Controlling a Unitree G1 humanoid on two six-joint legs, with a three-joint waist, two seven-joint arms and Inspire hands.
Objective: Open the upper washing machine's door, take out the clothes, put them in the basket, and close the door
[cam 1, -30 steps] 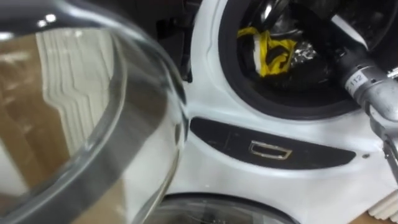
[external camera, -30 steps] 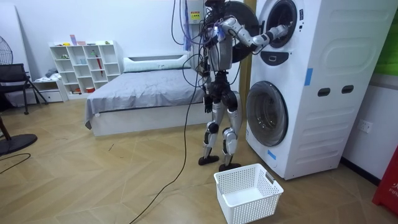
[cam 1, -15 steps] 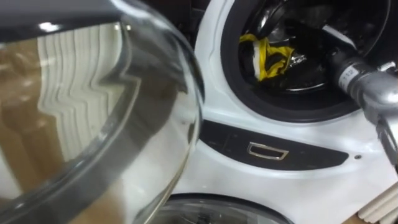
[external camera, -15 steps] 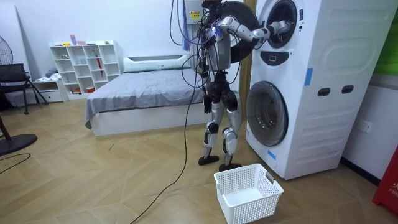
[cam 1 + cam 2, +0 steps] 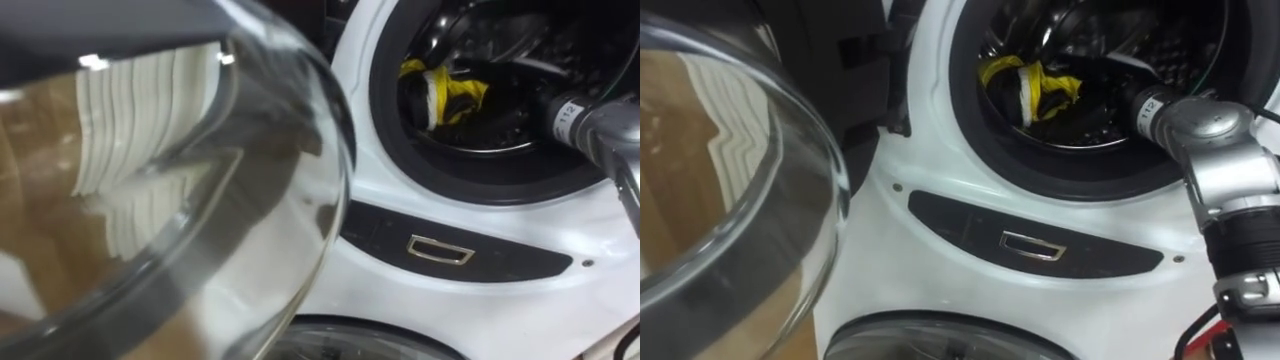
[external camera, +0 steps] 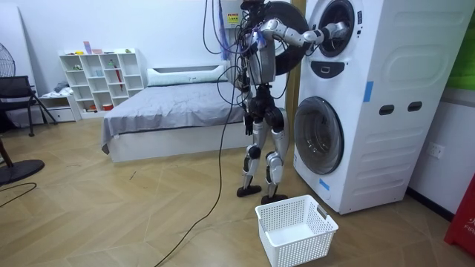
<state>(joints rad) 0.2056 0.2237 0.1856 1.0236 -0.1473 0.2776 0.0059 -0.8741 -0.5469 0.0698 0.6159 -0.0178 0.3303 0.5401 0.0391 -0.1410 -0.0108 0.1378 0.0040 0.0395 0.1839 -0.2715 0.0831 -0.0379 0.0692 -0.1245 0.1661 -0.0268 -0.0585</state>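
Observation:
A yellow cloth (image 5: 1025, 85) with white and black parts lies in the dark drum of the upper washing machine (image 6: 349, 44). My right arm comes in from the right and reaches through the round opening. My right hand (image 5: 1105, 108) is a dark shape deep in the drum, just right of the cloth, and its fingers are hidden in the shadow. The same yellow cloth (image 5: 445, 90) sits at the drum's left side. In the room view I stand upright close to the stacked machines, with my right hand (image 6: 326, 33) at the upper opening.
The upper machine's open glass door (image 5: 200, 200) swings out on my left, close to my head. Below the opening runs a dark panel with a metal handle (image 5: 440, 250). A white laundry basket (image 6: 295, 228) stands on the floor by my feet, before the lower machine's door (image 6: 318, 135).
My right arm has risen and pushed further into the upper drum. The eye views have shifted, so the glass door covers more of the left side.

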